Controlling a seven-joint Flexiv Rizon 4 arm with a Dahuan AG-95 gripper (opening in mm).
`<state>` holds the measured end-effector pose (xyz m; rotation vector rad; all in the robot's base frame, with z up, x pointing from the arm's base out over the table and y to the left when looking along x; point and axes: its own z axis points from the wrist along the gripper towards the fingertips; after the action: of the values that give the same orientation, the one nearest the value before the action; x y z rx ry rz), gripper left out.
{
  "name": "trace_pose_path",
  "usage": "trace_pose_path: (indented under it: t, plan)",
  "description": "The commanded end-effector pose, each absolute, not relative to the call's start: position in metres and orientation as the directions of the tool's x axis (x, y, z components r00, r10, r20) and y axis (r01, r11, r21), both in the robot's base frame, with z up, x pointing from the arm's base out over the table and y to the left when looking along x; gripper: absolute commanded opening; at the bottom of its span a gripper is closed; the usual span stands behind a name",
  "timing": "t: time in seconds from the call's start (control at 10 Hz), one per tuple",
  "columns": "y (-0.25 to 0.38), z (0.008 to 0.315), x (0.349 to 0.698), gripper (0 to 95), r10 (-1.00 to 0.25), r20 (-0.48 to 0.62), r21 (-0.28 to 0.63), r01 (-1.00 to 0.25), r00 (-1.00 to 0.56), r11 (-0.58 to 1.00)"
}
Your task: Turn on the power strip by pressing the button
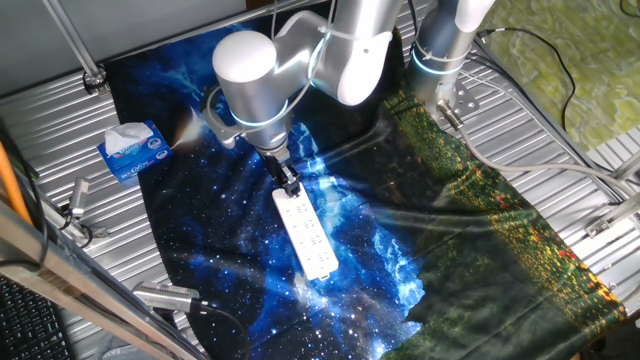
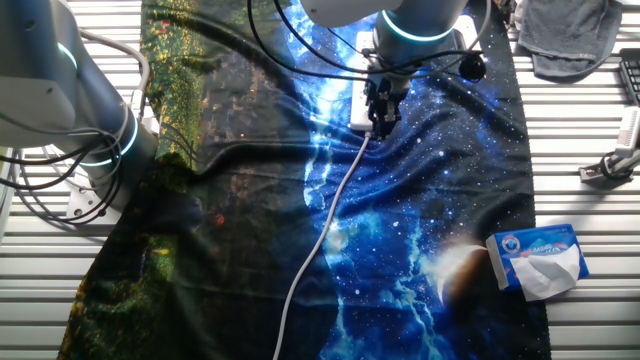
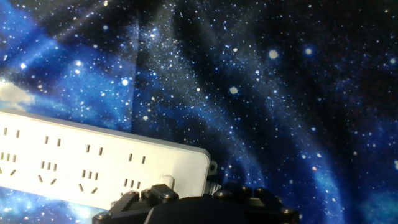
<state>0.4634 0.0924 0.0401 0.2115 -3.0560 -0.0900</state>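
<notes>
The power strip [image 1: 306, 236] is a long white bar lying on the starry blue cloth, with its corded end toward the arm. In the other fixed view only its corded end [image 2: 358, 104] shows, and the thin white cord [image 2: 325, 225] runs from it toward the front. My gripper [image 1: 289, 186] points down at that corded end [image 2: 381, 118]. In the hand view the strip [image 3: 93, 163] lies at the left, and the button [image 3: 166, 182] is a small white nub just past my dark gripper [image 3: 193, 204]. I cannot tell whether it touches the button; the fingers are partly open.
A blue-and-white tissue box [image 1: 133, 150] sits at the cloth's edge, also in the other fixed view [image 2: 536, 258]. A second arm's base [image 1: 441, 52] stands at the back. A grey rag [image 2: 570, 35] and metal fixtures [image 1: 75, 212] lie on the slatted table.
</notes>
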Motion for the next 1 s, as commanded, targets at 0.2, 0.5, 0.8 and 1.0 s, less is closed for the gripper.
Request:
trace_pose_path:
  t: [0.2,0.5,0.8,1.0]
  plan:
    - [0.0909,0.0362,0.4635,38.0,-0.141,0.065,0.06,-0.137,-0.988,0.989]
    - [0.0906,0.0363,0.4634,38.0,-0.145,0.064,0.063,-0.141,-0.987,0.988]
    - [0.0907,0.0364,0.4634,38.0,-0.147,0.064,0.063,-0.143,-0.987,0.988]
    - [0.0911,0.036,0.4636,38.0,-0.149,0.065,0.064,-0.145,-0.987,0.987]
